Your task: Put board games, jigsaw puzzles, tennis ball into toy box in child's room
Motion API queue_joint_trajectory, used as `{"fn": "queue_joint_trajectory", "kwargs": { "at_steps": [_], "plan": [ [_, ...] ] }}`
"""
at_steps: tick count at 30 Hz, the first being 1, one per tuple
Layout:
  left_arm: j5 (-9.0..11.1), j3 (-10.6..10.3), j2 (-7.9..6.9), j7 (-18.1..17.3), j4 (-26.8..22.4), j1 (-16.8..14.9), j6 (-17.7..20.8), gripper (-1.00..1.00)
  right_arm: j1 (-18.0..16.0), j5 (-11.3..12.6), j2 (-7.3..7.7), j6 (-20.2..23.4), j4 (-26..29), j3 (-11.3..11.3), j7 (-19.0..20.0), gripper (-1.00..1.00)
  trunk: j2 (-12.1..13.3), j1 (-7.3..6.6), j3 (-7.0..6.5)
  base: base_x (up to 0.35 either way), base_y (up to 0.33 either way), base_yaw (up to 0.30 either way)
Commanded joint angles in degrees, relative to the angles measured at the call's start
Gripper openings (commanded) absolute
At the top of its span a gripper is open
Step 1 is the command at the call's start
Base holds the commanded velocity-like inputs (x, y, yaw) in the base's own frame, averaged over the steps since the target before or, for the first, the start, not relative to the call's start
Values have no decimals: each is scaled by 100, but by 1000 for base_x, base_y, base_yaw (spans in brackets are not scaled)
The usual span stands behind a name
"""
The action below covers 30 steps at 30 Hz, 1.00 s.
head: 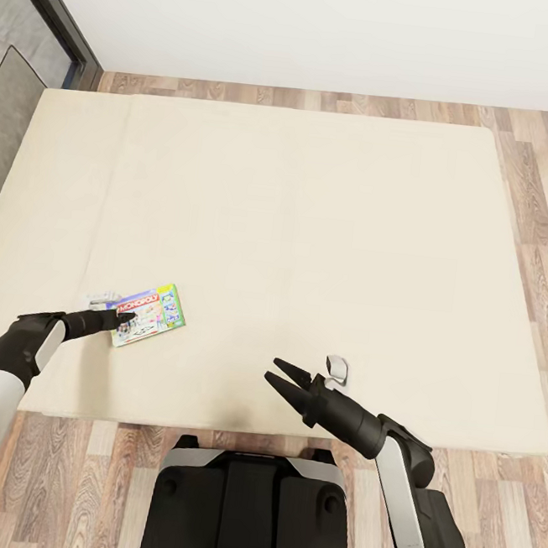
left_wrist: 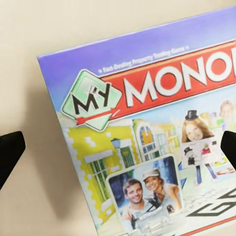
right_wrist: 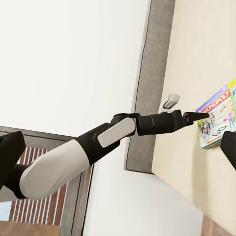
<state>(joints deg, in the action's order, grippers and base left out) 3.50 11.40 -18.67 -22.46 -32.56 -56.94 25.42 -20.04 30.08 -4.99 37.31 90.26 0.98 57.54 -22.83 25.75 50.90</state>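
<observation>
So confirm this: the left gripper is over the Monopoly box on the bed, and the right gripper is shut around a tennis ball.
Wrong about the right gripper: the head view shows it open and empty above the bed, no tennis ball in it. The rest holds: the left gripper is over the Monopoly box on the bed.

Head view looks down over the bed; left wrist view hovers close above the board game.
</observation>
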Motion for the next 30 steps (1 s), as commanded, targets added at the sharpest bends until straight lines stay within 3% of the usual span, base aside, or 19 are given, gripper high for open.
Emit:
{"fn": "queue_joint_trajectory", "kwargs": {
  "at_steps": [1, 30],
  "plan": [
    [36, 20, 2, -14, -5, -1, 47, 100, -1, 33, -2, 40, 2, -1, -4, 100, -9, 3, 6, 0, 0, 0],
    [45, 19, 31, -12, -6, -163, 7, 100, 0, 33, -2, 38, 1, -1, 2, 100, -9, 3, 179, 0, 0, 0]
  ]
}}
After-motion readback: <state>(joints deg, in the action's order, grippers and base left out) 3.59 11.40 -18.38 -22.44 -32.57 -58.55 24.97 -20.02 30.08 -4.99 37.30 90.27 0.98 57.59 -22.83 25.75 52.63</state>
